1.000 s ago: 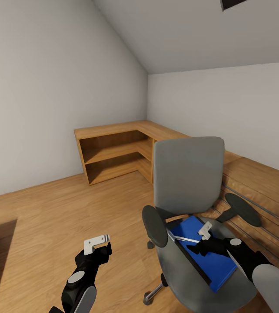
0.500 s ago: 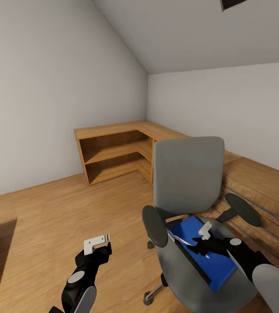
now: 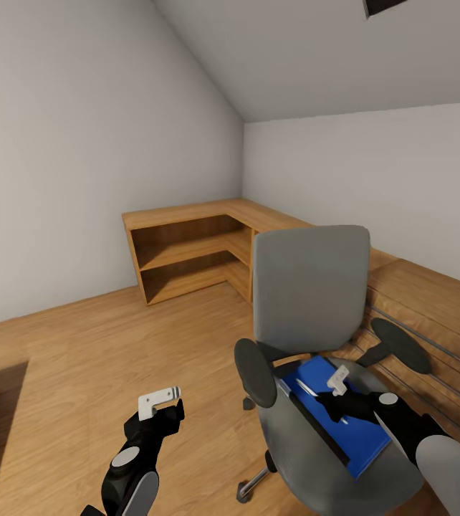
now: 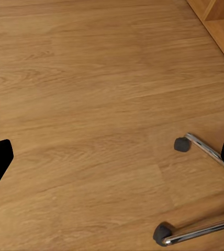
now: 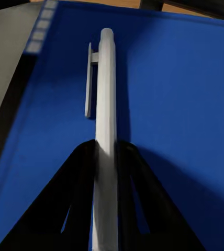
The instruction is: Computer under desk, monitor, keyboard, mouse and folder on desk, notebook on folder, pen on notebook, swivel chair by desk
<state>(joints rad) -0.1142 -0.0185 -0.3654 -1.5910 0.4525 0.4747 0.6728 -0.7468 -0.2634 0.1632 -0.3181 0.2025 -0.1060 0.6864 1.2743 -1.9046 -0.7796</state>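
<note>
On the grey seat of the swivel chair (image 3: 309,315) in front of me lies the blue folder (image 3: 348,430), with a dark spine (image 3: 314,423) along its edge. My right gripper (image 5: 105,157) is clamped on the white pen (image 5: 105,120) just above the folder. My left gripper (image 3: 160,403) hangs over the wooden floor (image 4: 91,104) beside the chair's chrome base, fingers spread wide.
</note>
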